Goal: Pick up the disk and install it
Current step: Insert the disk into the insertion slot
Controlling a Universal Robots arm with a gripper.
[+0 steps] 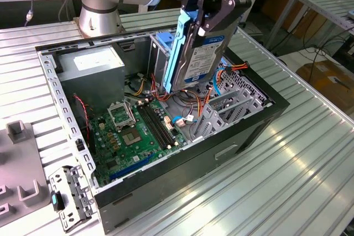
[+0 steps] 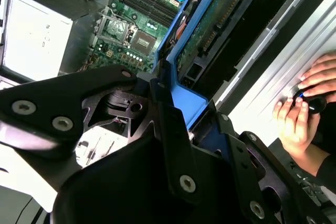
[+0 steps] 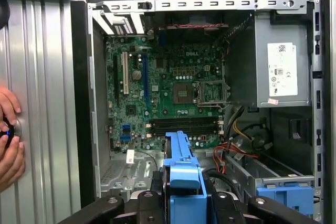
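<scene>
Disk: flat silver-grey drive with a white-and-blue label on one face and a blue plastic rail along a long edge. Its green circuit board shows in the second wrist view. It stands on end over the open computer case, its lower end just beside the case's blue-and-grey drive cage; contact there cannot be told. The case lies on a ribbed aluminium worktop. Inside the case are a green motherboard and a grey power supply with a white sticker. A blue latch in a grey metal bracket lies on the worktop near the case. Other benches and cables stand behind the case. A person's hands rest on the worktop beside the case. The black fingers are clamped on the disk's upper end, carrying it.
</scene>
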